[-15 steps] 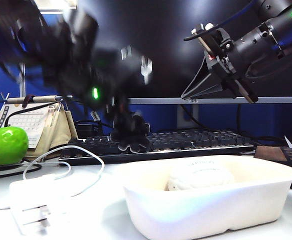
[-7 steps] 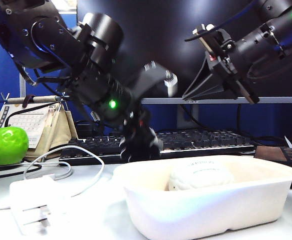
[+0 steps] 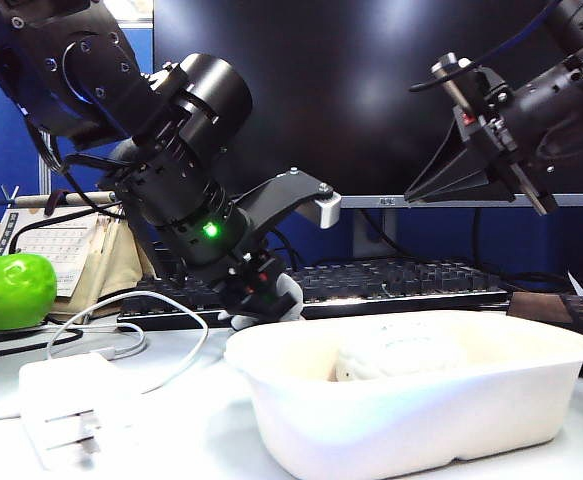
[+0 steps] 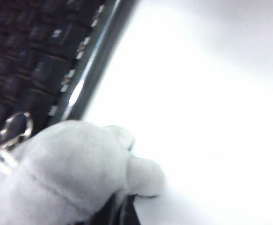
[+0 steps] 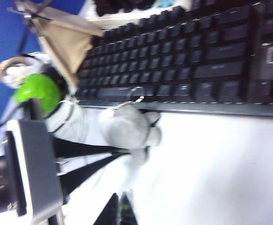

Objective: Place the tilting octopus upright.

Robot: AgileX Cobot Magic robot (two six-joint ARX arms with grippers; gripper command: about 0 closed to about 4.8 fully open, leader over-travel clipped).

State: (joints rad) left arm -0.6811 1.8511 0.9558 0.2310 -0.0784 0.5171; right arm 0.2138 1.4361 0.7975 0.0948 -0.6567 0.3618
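Left gripper low over the table, just in front of the keyboard and right behind the near-left corner of the white tub; arm slants down from upper left. Its jaws are clamped on the octopus, of which only a pale bit shows at the gripper tip in the exterior view. Left wrist view: octopus fills the near corner, grey-white plush with a rounded lobe sticking out, a metal ring on a short chain at its top, the keyboard edge just beside it and bare table beyond. Right wrist view: octopus sits at the keyboard's front edge, two dark left-gripper fingers running up to its underside and touching it; whether the toy rests on the table or hangs just above, cannot tell. Green apple shows beyond. Right gripper high at upper right of the exterior view, above the monitor's lower edge, well apart from the octopus; its jaws look together, with nothing between them. Apple far left; white charger and cable in the foreground.
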